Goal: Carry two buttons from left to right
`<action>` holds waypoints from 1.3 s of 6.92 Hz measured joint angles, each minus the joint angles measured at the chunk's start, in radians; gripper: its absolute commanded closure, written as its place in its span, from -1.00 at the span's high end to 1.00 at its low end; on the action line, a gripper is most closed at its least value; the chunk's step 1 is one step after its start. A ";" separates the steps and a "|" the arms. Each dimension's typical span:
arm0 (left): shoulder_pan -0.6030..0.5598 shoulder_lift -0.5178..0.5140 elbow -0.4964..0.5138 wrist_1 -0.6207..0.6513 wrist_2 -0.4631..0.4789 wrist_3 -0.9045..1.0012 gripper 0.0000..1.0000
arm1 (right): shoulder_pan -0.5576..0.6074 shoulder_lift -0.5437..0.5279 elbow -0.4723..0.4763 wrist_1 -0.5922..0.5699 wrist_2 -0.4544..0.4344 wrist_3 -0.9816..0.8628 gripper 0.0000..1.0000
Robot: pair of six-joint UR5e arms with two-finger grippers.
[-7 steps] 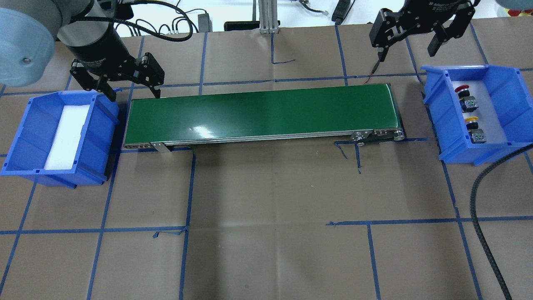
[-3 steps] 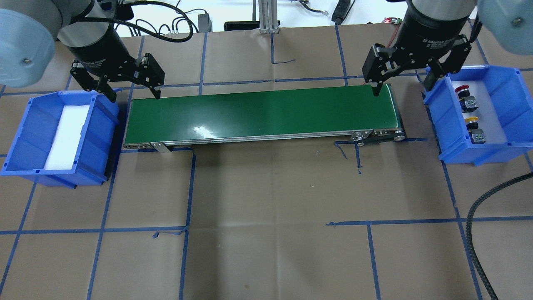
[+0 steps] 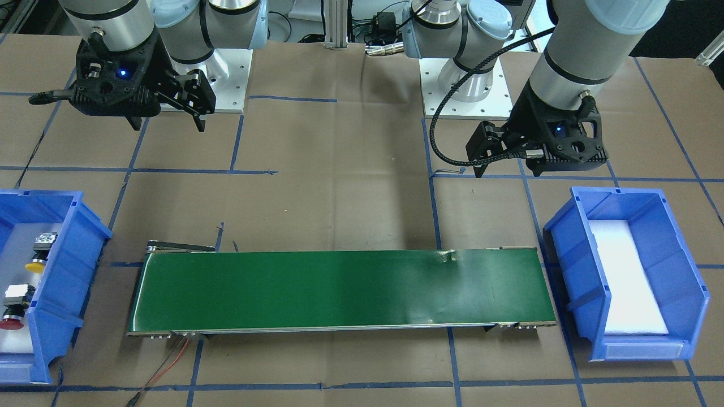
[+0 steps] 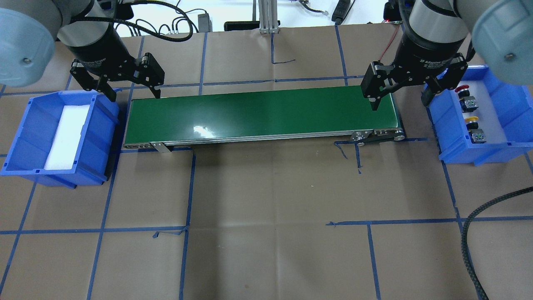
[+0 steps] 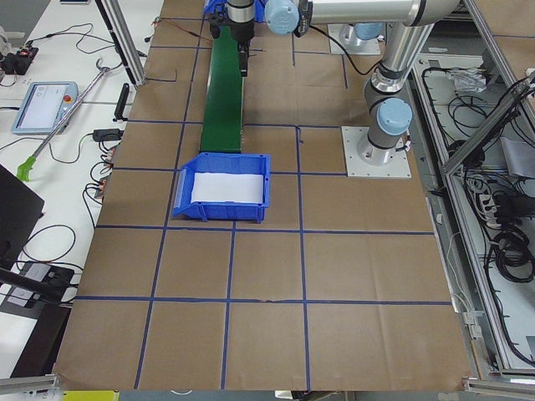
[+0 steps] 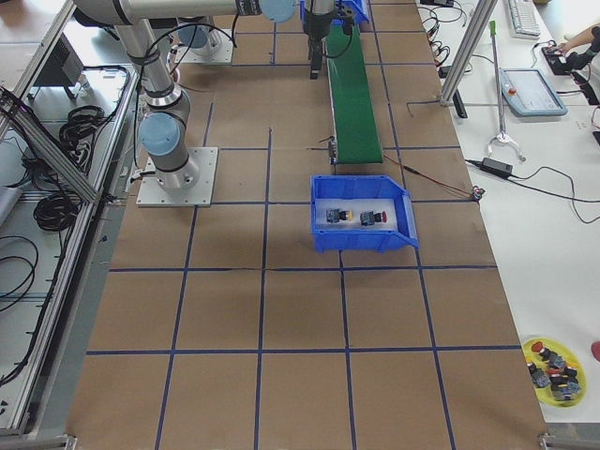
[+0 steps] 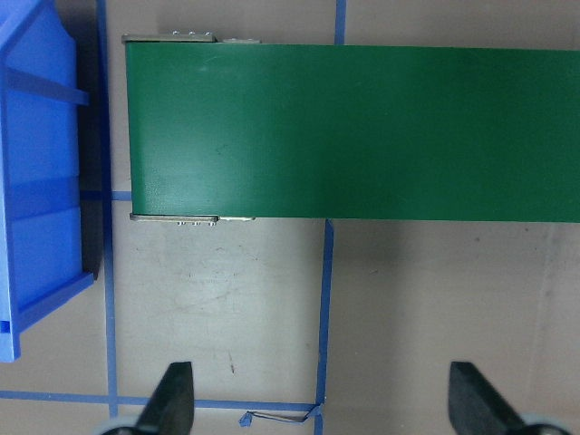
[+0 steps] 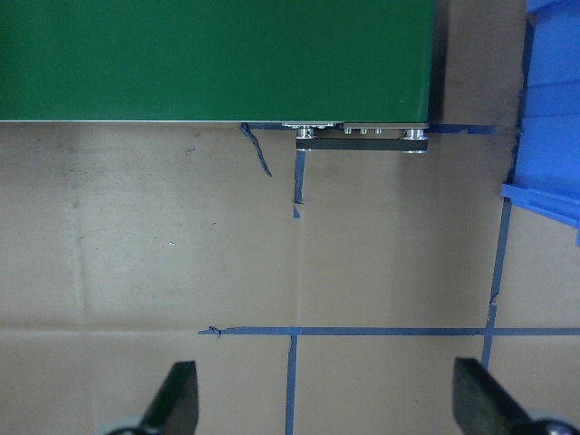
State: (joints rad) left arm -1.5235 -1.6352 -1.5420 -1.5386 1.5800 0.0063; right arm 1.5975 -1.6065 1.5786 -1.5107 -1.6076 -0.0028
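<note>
R gripper (image 4: 399, 103) slid lower over belt (image 4: 258, 112) end, upper right | wide, empty | L gripper (image 4: 135, 96) wide, upper left | red btn (image 4: 461, 88), yellow btn (image 4: 471, 120) in right bin (image 4: 458, 155)

We see a green belt (image 4: 262, 112), blue bins (image 4: 452, 137), a red button (image 4: 461, 88), a yellow button (image 4: 471, 119), and blue tape lines (image 4: 416, 221) gridding brown paper (image 4: 270, 187).

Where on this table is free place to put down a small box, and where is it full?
The green belt is bare along its top. The brown paper on the robot's side of the belt is open. The left bin holds only a white pad. Crowded: the right bin, with the red button and yellow button, the right claw open beside it.
</note>
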 measured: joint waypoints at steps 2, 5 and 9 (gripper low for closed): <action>0.000 0.000 0.000 0.000 0.000 -0.001 0.99 | 0.001 -0.015 0.016 -0.026 0.002 0.000 1.00; 0.000 0.000 0.000 0.000 0.000 -0.002 0.99 | 0.000 -0.018 0.015 -0.035 0.041 -0.002 1.00; -0.001 0.000 0.000 0.000 0.000 -0.002 0.99 | 0.000 -0.015 0.014 -0.043 0.049 -0.003 1.00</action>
State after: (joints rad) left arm -1.5242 -1.6352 -1.5417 -1.5386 1.5800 0.0046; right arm 1.5970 -1.6220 1.5923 -1.5535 -1.5588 -0.0060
